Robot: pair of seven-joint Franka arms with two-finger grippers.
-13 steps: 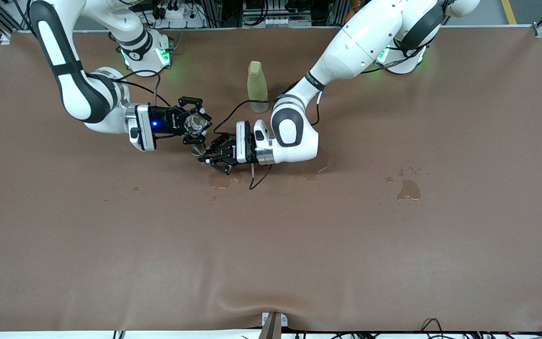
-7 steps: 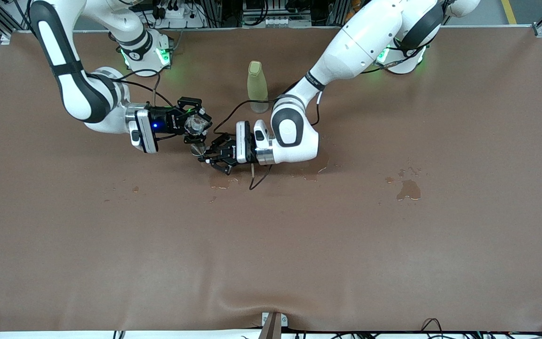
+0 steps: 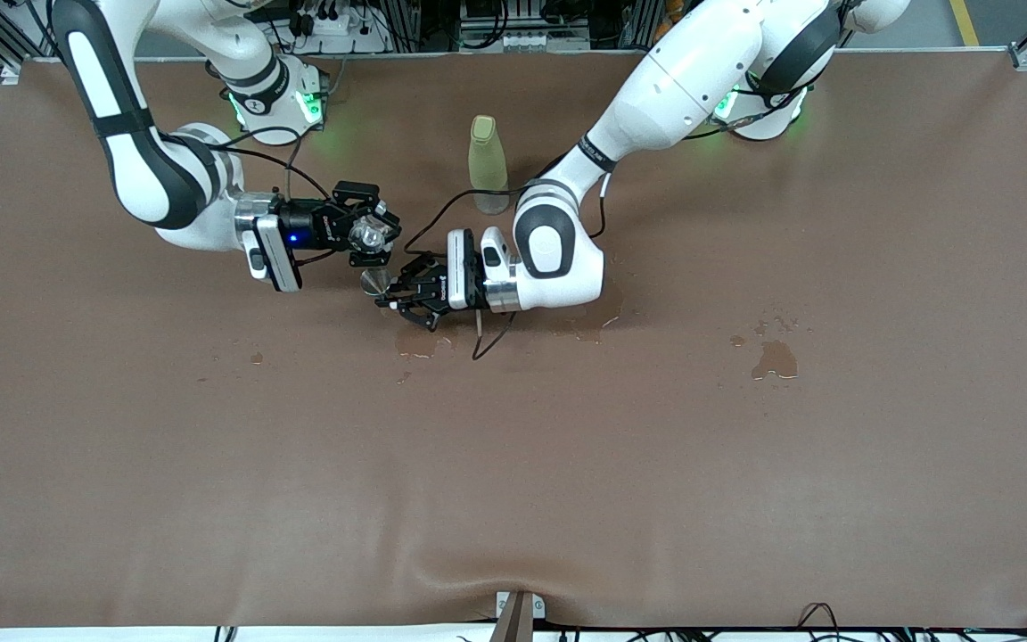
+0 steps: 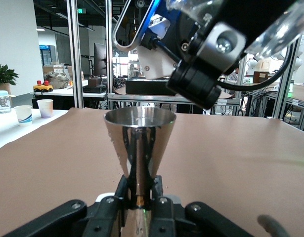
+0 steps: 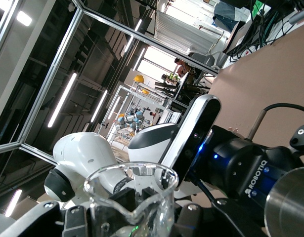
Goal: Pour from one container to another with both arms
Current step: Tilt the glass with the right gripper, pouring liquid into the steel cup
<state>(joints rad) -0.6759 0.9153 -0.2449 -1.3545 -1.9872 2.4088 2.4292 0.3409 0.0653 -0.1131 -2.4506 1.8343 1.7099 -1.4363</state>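
My right gripper (image 3: 373,234) is shut on a clear glass beaker (image 3: 365,235), tipped on its side with its mouth toward the metal cup. In the right wrist view the beaker (image 5: 117,207) fills the foreground between the right gripper's (image 5: 144,195) black fingers. My left gripper (image 3: 396,292) is shut on the waist of a shiny cone-shaped metal cup (image 3: 374,283), held upright well above the table. In the left wrist view the metal cup (image 4: 139,133) rises from my left gripper (image 4: 140,190), and the beaker (image 4: 285,29) hangs above it.
A pale green bottle (image 3: 488,165) stands on the brown table cover nearer the robots' bases, close to the left arm's elbow. Wet patches (image 3: 420,343) lie under the grippers and toward the left arm's end (image 3: 774,358). A black cable loops below the left wrist.
The right arm's wrist has turned a little and tipped the beaker further toward the metal cup. The left arm and the cup have stayed in place.
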